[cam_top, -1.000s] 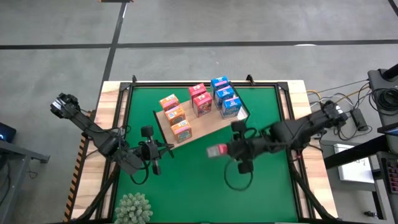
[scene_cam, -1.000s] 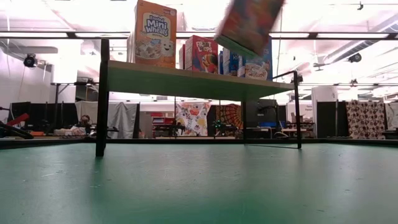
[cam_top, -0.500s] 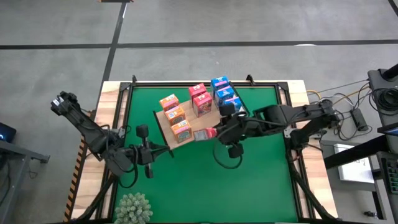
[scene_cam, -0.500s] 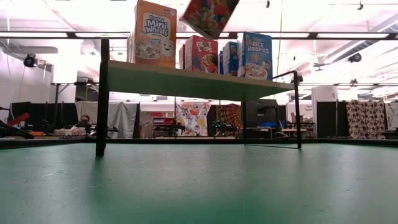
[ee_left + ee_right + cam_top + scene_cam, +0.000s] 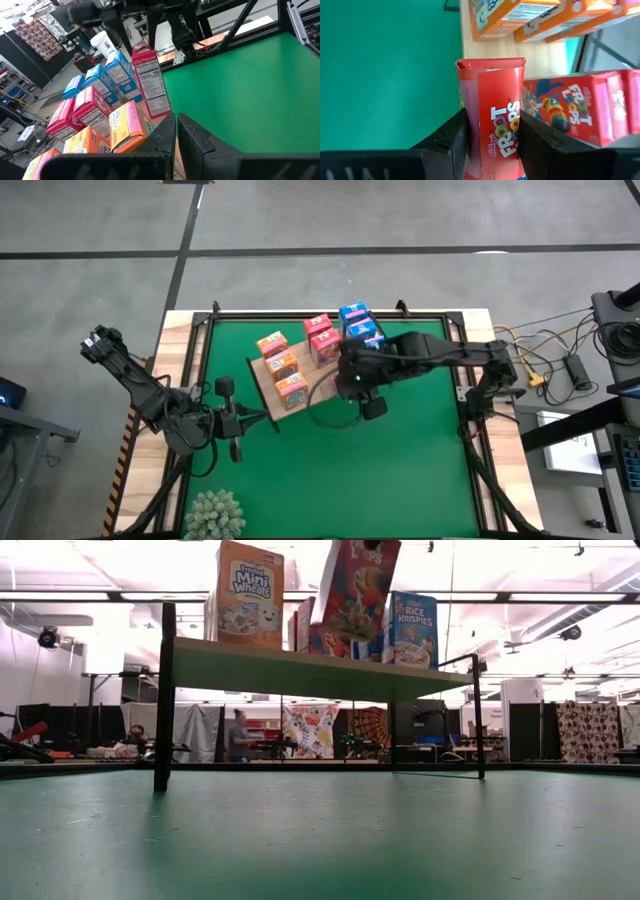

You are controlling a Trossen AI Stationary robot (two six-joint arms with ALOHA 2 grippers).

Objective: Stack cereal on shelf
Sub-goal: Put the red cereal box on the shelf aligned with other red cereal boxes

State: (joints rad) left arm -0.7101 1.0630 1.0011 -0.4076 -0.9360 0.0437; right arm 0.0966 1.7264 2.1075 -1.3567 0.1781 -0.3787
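The light-wood shelf (image 5: 305, 366) stands on the green mat on thin dark legs (image 5: 164, 700). On it stand three orange boxes (image 5: 281, 365), two pink-red boxes (image 5: 322, 337) and blue boxes (image 5: 358, 322). My right gripper (image 5: 352, 377) is over the shelf's near edge, shut on a third pink-red Froot Loops box (image 5: 492, 125), which is also in the low view (image 5: 356, 590) and the left wrist view (image 5: 149, 80). My left gripper (image 5: 232, 420) is shut and empty over the mat, left of the shelf. My right gripper pinches the pink-red box between its two fingers (image 5: 454, 136) on two opposite faces, near its upper end (image 5: 142, 49). The fingers come from above, pointing down. The box hangs below them, tilted a little, its lower end (image 5: 160, 111) at the board; whether it touches, I cannot tell.
A fuzzy green plant (image 5: 213, 515) stands at the table's near left corner. A dark cable loop (image 5: 335, 408) hangs below the right arm, over the shelf's near edge and the mat. A person (image 5: 238, 733) walks in the room behind.
My right gripper has gone from over the mid-table toward the far left, to over the shelf's near edge, carrying the pink-red box. The box has turned from steeply tipped to nearly upright and come down to the board. My left gripper has drawn back slightly toward the left edge.
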